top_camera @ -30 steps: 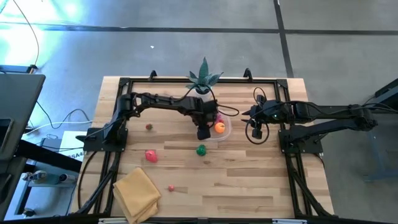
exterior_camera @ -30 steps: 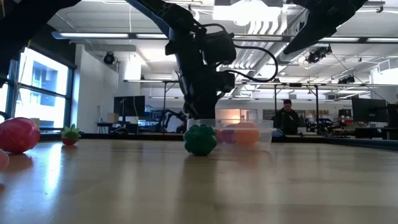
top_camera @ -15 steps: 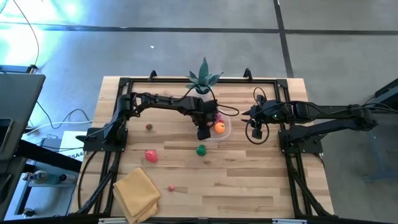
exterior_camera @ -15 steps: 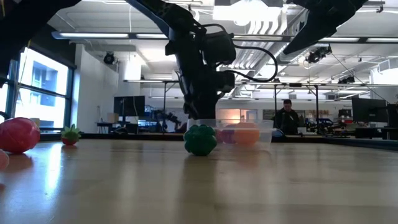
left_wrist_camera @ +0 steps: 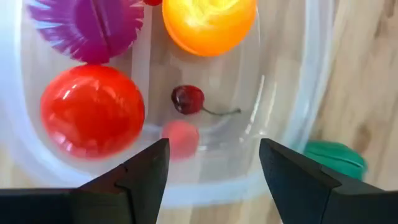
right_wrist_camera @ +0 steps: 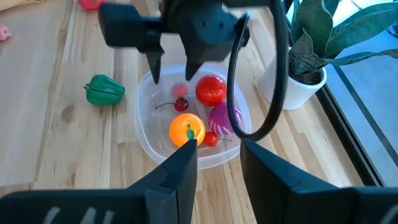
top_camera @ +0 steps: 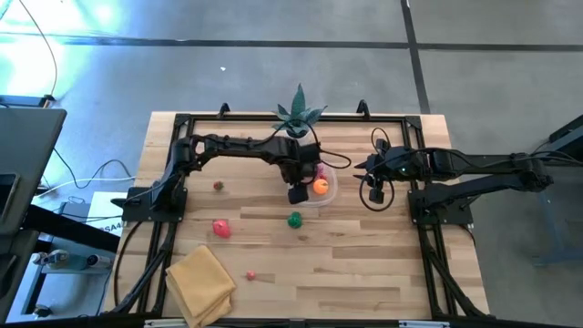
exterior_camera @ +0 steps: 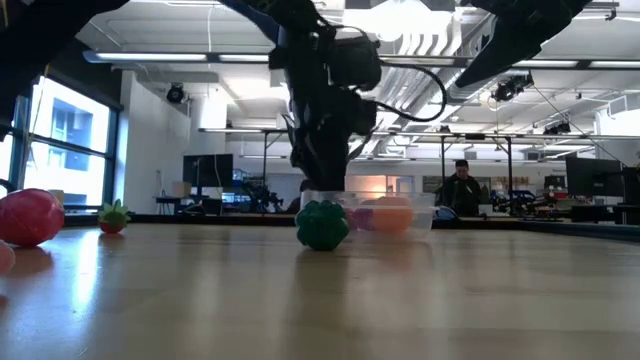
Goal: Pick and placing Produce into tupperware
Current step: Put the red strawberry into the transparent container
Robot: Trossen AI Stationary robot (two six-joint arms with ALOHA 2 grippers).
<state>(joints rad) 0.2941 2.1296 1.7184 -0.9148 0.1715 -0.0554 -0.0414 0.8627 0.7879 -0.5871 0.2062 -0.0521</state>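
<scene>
Produce sits partly packed already: the tupperware (top_camera: 323, 189) lies near the middle of the tabletop (top_camera: 364, 264), just in front of the potted plant (top_camera: 298, 116), and it holds an orange fruit (left_wrist_camera: 208, 23), a round red fruit (left_wrist_camera: 92, 111), a spiky purple piece (left_wrist_camera: 87, 25), a dark cherry with its stem (left_wrist_camera: 188, 99) and a small pink piece (left_wrist_camera: 180, 137). The left gripper (left_wrist_camera: 211, 168) hangs directly above the container's left rim with its jaws spread wide and nothing between them, which reads as the pose just after a release, though that is only a judgement from how the pieces lie beneath it.

On the bare wood outside the container, a green pepper (top_camera: 294, 220) rests just beside it, toward the front edge. A larger red-pink fruit (top_camera: 220, 228) lies well to the left, a small dark piece (top_camera: 219, 186) sits behind that, and a tiny pink piece (top_camera: 250, 274) lies near the folded yellow cloth (top_camera: 199, 282). The pepper looks the likeliest next pick, being closest.

The right gripper (right_wrist_camera: 217, 165) waits off to the container's right, raised above the tabletop, jaws parted and empty, pointed toward the container, probably kept clear so the left arm has room to work.
</scene>
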